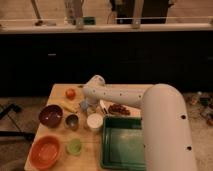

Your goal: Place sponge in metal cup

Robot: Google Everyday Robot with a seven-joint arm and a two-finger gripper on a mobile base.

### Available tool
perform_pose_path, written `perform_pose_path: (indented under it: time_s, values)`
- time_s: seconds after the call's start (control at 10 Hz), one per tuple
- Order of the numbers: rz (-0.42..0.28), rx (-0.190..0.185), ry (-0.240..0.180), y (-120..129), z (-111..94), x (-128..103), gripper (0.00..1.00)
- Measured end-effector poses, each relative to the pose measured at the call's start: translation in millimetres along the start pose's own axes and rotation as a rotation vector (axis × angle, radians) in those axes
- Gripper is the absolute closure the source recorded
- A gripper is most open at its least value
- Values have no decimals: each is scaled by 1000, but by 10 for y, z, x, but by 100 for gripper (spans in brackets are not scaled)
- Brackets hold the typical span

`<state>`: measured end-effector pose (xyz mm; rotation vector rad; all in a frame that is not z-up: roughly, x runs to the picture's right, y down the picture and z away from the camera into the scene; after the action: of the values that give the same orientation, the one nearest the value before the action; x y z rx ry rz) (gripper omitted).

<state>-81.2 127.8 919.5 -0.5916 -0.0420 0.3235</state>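
**Sponge [85,106] in the pincer, just behind the metal cup [72,121]**

The gripper [87,107] is low over the table [59,90], just beyond the metal cup and a little to its right as you look at the scene. Its jaws are clenched. A pale blue patch sits right at their tips, so you can take it that the sponge is pinched there, though the white arm [115,94] hides most of the contact.

Expect the sponge to be very light and soft. It will squash under the jaws rather than resist them, so a tight squeeze does it no harm and nothing here can break. Its surface looks dull and grippy, so it is unlikely to slide out. The drawback is floppiness: any part hanging outside the jaws may droop or spring back when let go.

Hold it across the short width near the middle, so both ends hang evenly. The pad looks about as wide as the mouth of the metal cup, so bring it in end-first or well compressed, since a flat drop could leave it perched on the rim.

Mind the neighbours. The white cup [94,121] stands just right of the metal cup, and the purple bowl [51,115] just left of it. The metal cup itself looks light enough to tip if nudged.
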Motion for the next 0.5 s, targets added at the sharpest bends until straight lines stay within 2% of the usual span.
perform_pose_path:
  time_s: [0.3,0.5]
  values:
    - [-4,19,-42,-31,-147,17,100]
    - [-30,38,-88,-71,-386,-11,100]
